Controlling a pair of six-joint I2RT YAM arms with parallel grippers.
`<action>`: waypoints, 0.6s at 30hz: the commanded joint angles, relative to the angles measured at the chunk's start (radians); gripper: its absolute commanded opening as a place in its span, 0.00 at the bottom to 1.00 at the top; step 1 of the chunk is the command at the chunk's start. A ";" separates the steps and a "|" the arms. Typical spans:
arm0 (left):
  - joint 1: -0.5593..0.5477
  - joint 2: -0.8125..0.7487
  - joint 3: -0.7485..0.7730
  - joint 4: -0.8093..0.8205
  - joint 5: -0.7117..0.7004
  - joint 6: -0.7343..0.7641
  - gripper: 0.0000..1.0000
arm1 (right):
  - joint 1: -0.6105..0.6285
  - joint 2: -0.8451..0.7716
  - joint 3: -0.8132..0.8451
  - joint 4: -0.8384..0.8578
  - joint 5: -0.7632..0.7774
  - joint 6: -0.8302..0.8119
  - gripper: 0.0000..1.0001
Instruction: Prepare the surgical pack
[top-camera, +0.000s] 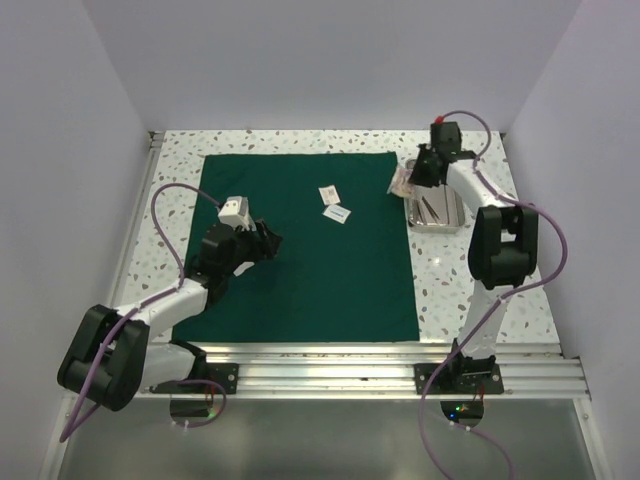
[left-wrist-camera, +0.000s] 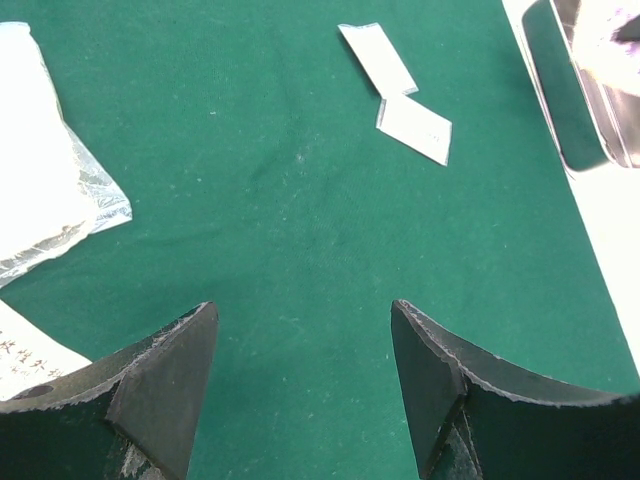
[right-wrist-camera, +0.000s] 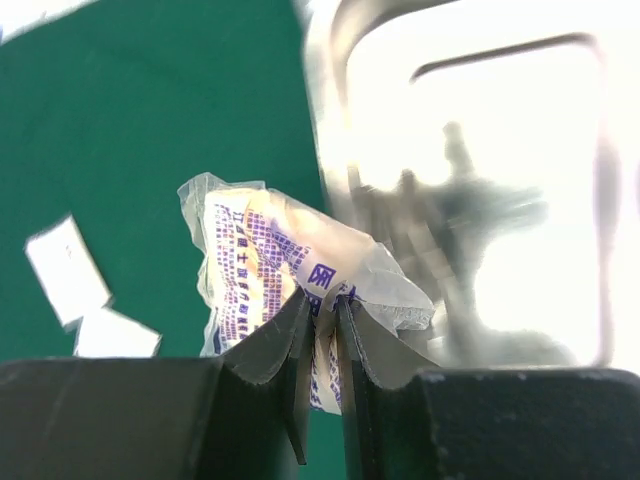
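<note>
The surgical pack (top-camera: 300, 250) lies as a flat dark green sheet over the middle of the table. My left gripper (left-wrist-camera: 303, 310) hovers open above its left part, with only green cloth between the fingers. In the top view the left gripper (top-camera: 268, 240) points right. My right gripper (right-wrist-camera: 322, 300) is shut on a crinkled clear packet with blue print (right-wrist-camera: 250, 260), held over the sheet's right edge beside the steel tray (right-wrist-camera: 325, 120). From above, the right gripper (top-camera: 405, 182) and its packet (top-camera: 399, 181) sit at the tray's far left corner.
The steel tray (top-camera: 456, 226) holds metal instruments (top-camera: 432, 207) on the speckled table right of the sheet. Two small white packets (top-camera: 333, 203) lie on the sheet's far middle. A clear plastic bag (left-wrist-camera: 40, 200) and a printed paper (left-wrist-camera: 25, 355) lie by my left gripper.
</note>
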 joint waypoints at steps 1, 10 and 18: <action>-0.004 -0.021 -0.009 0.070 -0.008 0.010 0.73 | -0.077 -0.041 0.053 -0.005 0.015 0.017 0.17; -0.004 -0.024 -0.011 0.070 -0.013 0.015 0.73 | -0.194 0.084 0.180 -0.042 0.024 0.010 0.18; -0.004 -0.018 -0.012 0.076 -0.011 0.010 0.73 | -0.201 0.101 0.087 0.090 -0.035 0.216 0.18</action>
